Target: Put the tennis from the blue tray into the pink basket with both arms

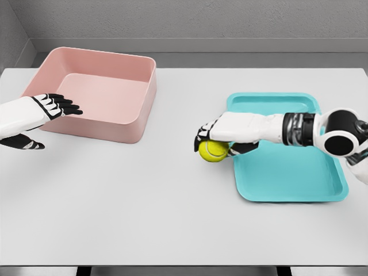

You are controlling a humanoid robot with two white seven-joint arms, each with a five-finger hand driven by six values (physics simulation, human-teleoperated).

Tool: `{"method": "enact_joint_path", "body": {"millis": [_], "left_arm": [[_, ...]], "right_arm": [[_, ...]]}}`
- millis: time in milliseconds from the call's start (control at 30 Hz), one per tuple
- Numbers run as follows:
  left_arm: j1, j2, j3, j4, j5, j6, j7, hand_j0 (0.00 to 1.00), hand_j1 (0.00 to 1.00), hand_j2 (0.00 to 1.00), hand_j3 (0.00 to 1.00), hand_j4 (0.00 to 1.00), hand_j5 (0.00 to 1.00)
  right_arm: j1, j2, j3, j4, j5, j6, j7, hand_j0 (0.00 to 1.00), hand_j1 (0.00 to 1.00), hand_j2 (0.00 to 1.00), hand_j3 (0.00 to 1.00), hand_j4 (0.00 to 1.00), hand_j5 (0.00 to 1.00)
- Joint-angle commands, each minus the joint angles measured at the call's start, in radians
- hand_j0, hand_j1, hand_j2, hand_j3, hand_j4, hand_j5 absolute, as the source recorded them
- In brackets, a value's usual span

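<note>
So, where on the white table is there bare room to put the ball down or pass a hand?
Bare: the wide strip of white table along the near edge, and the middle gap between the pink square basket and the turquoise flat tray. Crowded: the tray's left edge, where the right hand grips the yellow tennis ball, and the basket's left side, by the open left hand.

Tennis ball [213,151] top under right hand [221,137], left forearm cut by pic edge.

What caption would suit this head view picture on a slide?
Right robot hand grips a yellow tennis ball beside the blue tray; open left robot hand waits at the pink basket.
</note>
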Motion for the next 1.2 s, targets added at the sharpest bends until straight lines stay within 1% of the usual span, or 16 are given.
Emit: {"method": "enact_joint_path", "body": {"millis": [0, 100, 367, 467, 533, 633, 667, 700, 733, 1000, 1100, 1133, 1167], "left_arm": [[0.000, 0.001, 0.001, 0.000, 0.006, 0.001, 0.001, 1.00, 1.00, 1.00, 1.00, 1.00, 1.00], [0.000, 0.001, 0.001, 0.000, 0.006, 0.001, 0.001, 1.00, 1.00, 1.00, 1.00, 1.00, 1.00], [0.008, 0.003, 0.003, -0.011, 0.006, 0.001, -0.001, 1.00, 1.00, 1.00, 1.00, 1.00, 1.00], [0.008, 0.003, 0.003, -0.011, 0.006, 0.001, -0.001, 1.00, 1.00, 1.00, 1.00, 1.00, 1.00], [0.008, 0.001, 0.001, -0.009, 0.006, 0.001, 0.001, 1.00, 1.00, 1.00, 1.00, 1.00, 1.00], [0.008, -0.002, 0.003, -0.011, 0.006, 0.001, -0.001, 1.00, 1.00, 1.00, 1.00, 1.00, 1.00], [0.008, -0.002, 0.005, -0.011, 0.006, 0.001, -0.001, 1.00, 1.00, 1.00, 1.00, 1.00, 1.00], [0.008, -0.002, 0.006, -0.011, 0.006, 0.001, -0.001, 1.00, 1.00, 1.00, 1.00, 1.00, 1.00], [0.008, -0.002, 0.008, -0.011, 0.006, 0.001, -0.001, 1.00, 1.00, 1.00, 1.00, 1.00, 1.00], [0.006, -0.006, 0.004, -0.012, 0.006, 0.001, 0.001, 1.00, 1.00, 1.00, 1.00, 1.00, 1.00], [0.006, -0.003, 0.008, -0.014, 0.006, 0.001, 0.001, 1.00, 1.00, 1.00, 1.00, 1.00, 1.00], [0.006, -0.003, 0.008, -0.014, 0.006, 0.001, 0.001, 1.00, 1.00, 1.00, 1.00, 1.00, 1.00], [0.006, -0.003, 0.003, -0.017, 0.006, 0.001, -0.001, 1.00, 1.00, 1.00, 1.00, 1.00, 1.00]], "right_arm": [[-0.003, 0.034, 0.022, 0.000, -0.006, -0.005, -0.001, 0.50, 0.50, 0.50, 0.50, 0.50, 0.50], [-0.031, 0.069, 0.056, 0.000, -0.007, -0.005, -0.001, 0.50, 0.50, 0.50, 0.50, 0.50, 0.50], [-0.078, 0.165, 0.120, 0.000, -0.007, 0.012, -0.001, 0.50, 0.50, 0.50, 0.50, 0.50, 0.50], [-0.078, 0.169, 0.129, 0.000, -0.007, 0.014, -0.001, 0.50, 0.50, 0.50, 0.50, 0.50, 0.50], [-0.095, 0.194, 0.151, 0.001, -0.007, 0.014, -0.001, 0.50, 0.50, 0.50, 0.50, 0.50, 0.50], [-0.106, 0.200, 0.161, 0.004, -0.007, 0.037, -0.001, 0.52, 0.52, 0.52, 0.52, 0.52, 0.52], [-0.107, 0.200, 0.163, 0.004, -0.007, 0.058, -0.001, 0.54, 0.54, 0.54, 0.54, 0.54, 0.54], [-0.106, 0.198, 0.161, 0.004, -0.007, 0.074, -0.001, 0.70, 0.70, 0.70, 0.70, 0.70, 0.70], [-0.106, 0.200, 0.161, 0.003, -0.007, 0.098, -0.001, 1.00, 1.00, 1.00, 1.00, 1.00, 1.00], [-0.107, 0.197, 0.158, 0.001, -0.007, 0.103, -0.001, 1.00, 1.00, 1.00, 1.00, 1.00, 1.00], [-0.120, 0.177, 0.146, 0.000, -0.006, 0.097, -0.001, 1.00, 1.00, 1.00, 1.00, 1.00, 1.00], [-0.121, 0.137, 0.097, 0.000, -0.006, 0.089, -0.001, 1.00, 1.00, 1.00, 1.00, 1.00, 1.00], [-0.117, 0.109, 0.042, 0.000, -0.004, 0.063, -0.001, 1.00, 1.00, 1.00, 1.00, 1.00, 1.00]]}}
